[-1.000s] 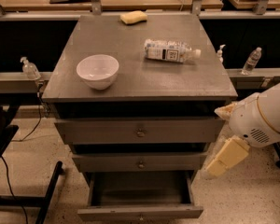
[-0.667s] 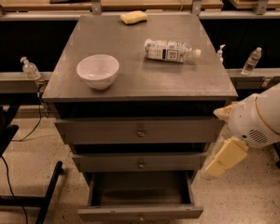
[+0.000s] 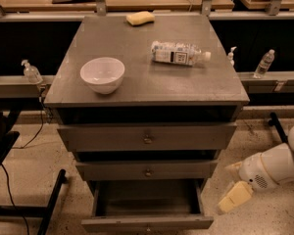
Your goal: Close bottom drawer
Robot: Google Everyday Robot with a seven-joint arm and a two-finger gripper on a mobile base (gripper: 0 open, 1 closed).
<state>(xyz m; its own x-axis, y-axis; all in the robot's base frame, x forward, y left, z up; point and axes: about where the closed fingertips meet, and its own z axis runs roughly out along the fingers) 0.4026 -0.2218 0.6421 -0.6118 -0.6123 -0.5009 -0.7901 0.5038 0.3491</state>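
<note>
Change: arm has dropped vs a sec ago. Gripper (image 3: 235, 197) was level w/ the middle drawer (image 3: 112, 171); now it hangs lower, about level w/ the open box of the bottom drawer (image 3: 117, 223). Cabinet (image 3: 137, 89), bowl (image 3: 102, 75), bottle (image 3: 179, 53) and sponge (image 3: 140, 17) haven't budged, and the bottom drawer is as far out as it was. So prob. an approach move: getting down to drawer height, no push made yet.

Gripper sits at approx 3 o'clock of the drawer front, a touch high, near its right end but apart from it, no contact. It's fully open. Nothing seen in its hold.

Bottom drawer: lowest of three, at 6 o'clock in the view, pulled well out, inside showing and looks empty. Front face points to 6 o'clock, toward the camera. Knob (image 3: 148, 227) is mid-front, right at the picture's lower edge. Long axis of the front runs 9–3. Slide travel runs 12–6, so closing it means a push toward 12.

Gripper is off to the side, not ahead of the front. My guess: it needs to come round to the 6 o'clock side of the front first.
</note>
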